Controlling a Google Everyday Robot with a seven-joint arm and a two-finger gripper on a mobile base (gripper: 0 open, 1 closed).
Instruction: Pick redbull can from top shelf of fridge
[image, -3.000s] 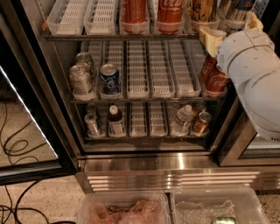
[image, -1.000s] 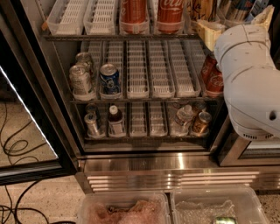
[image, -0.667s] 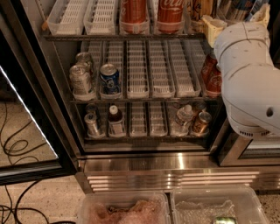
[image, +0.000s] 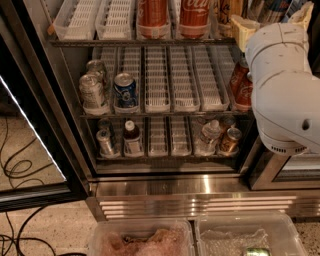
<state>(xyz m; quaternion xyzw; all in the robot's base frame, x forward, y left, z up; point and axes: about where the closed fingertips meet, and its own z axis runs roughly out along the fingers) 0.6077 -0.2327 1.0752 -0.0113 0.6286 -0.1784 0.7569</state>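
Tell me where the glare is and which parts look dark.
Camera view: strong glare on the steel grille base and a bright strip along the door edge; the top shelf is dim at upper right, where the gripper sits above the white arm.

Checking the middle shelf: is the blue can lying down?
No, the blue can stands upright there; the gripper is at the top shelf's right end.

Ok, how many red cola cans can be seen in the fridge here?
4. Two red cola cans stand mid top shelf; two at the middle rack's right end, partly behind the arm, which may hide more. The gripper is at the top shelf's right end.
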